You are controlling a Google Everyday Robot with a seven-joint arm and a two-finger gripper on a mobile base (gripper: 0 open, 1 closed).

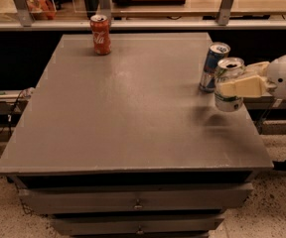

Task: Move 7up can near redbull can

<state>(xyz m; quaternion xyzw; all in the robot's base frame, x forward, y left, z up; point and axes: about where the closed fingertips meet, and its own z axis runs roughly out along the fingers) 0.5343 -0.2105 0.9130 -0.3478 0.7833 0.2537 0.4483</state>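
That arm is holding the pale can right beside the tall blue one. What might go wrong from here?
1. The 7up can, clamped in the gripper, hangs almost against the redbull can; a small sideways drift might tip that slim can.
2. Both are near the right edge of the table, so a knocked can may roll off.
3. The 7up can looks lifted off the surface; released there, it might topple.
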